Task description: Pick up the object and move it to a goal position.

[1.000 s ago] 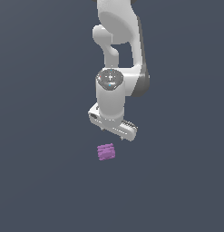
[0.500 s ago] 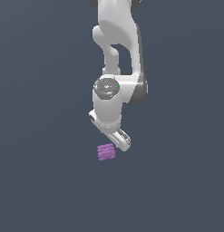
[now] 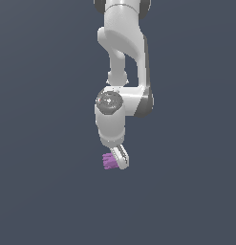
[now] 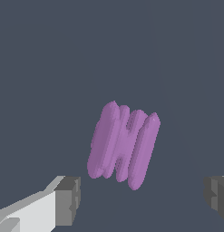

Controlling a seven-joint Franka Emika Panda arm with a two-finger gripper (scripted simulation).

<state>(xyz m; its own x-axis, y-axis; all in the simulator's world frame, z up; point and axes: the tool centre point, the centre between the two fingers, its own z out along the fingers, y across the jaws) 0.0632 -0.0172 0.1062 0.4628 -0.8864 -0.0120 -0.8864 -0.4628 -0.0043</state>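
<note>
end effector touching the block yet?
Apart. The wrist view shows the block between the open fingers, with bare floor on both sides of it.

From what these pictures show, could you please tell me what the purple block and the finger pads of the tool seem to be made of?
The purple block looks like matte plastic or rubber: one flat colour, soft shading, rounded ridges, no gloss. The finger pads look like dull grey rubber, set on smooth white finger bodies that look like plastic or painted metal. Being simulator renders, the pictures leave the real materials open.
</note>
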